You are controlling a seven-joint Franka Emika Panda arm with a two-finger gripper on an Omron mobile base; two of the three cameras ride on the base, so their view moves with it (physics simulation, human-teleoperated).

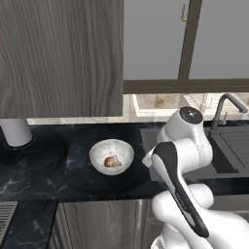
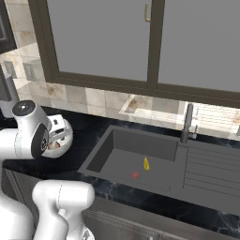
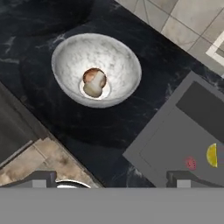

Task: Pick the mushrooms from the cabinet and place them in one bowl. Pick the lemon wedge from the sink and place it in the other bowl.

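Fingers (image 3: 109, 179) sit nearest the hand camera, tips just poking up at the bottom edge, spread wide apart and released, nothing between them. Landmark for all places: the sink.

Biggest first. Black marbled surface (image 1: 58, 180) runs under everything. Grey wood-grain cabinet (image 1: 61, 56) hangs above the surface, off to the far side of the marbled bowl from the sink; can't tell from these views whether anything is inside. Sink (image 2: 140, 159), dark grey basin with ribbed drainboard and slim faucet (image 2: 187, 123) at its back rim.

Marbled white bowl (image 3: 96, 70) stands on the surface just beside the sink's outer edge, apart from it. In it: mushrooms (image 3: 94, 82), brown cap and pale stem, lying at the bottom centre; reads as one or two pieces pressed together, too small to split.

Lemon wedge (image 2: 146, 163) lies on the sink floor, near the middle, yellow, long axis roughly front-to-back in the right base view. Small red thing (image 2: 135, 175) just beside it on the basin floor, not touching; can't identify.

Key relation: in the hand view the wedge (image 3: 211, 155) lies off toward the right-hand finger, at the frame's right edge, with the bowl up and left. Judgement: mushroom part looks done, the coming move is a shift over the basin toward the wedge, then down.
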